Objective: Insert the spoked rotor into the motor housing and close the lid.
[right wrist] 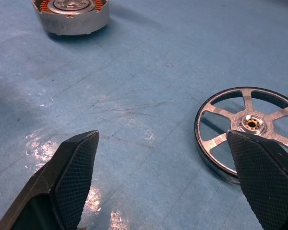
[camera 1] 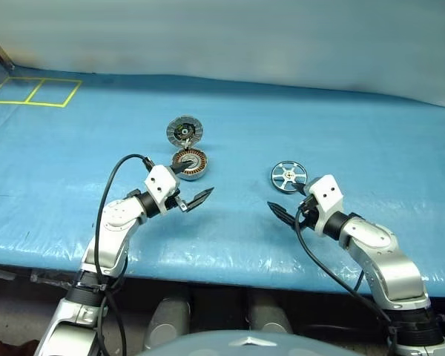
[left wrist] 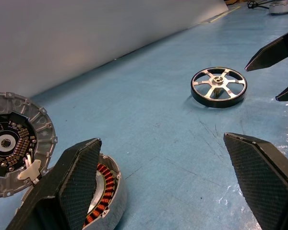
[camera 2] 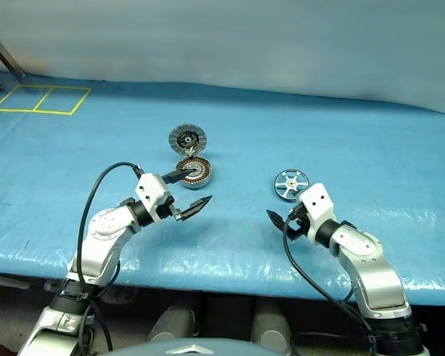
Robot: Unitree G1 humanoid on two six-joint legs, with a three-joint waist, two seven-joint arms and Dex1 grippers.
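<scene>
The spoked rotor (camera 1: 289, 176) lies flat on the blue table, a small silver wheel with dark gaps. To its left sits the motor housing (camera 1: 190, 165), a round silver cup with copper windings. Its hinged lid (camera 1: 185, 131) stands open behind it, its grey-segmented face with the dark centre showing. My left gripper (camera 1: 195, 182) is open just in front of the housing, one finger over its rim. My right gripper (camera 1: 285, 200) is open just in front of the rotor (right wrist: 249, 129), holding nothing. The left wrist view shows the housing (left wrist: 108, 191), the lid (left wrist: 14, 143) and the rotor (left wrist: 218, 86).
A blue sheet (camera 1: 74, 170) covers the table, whose front edge runs just beneath both arms. Yellow tape rectangles (camera 1: 33, 91) mark the far left corner. A pale wall (camera 1: 245, 37) closes off the back.
</scene>
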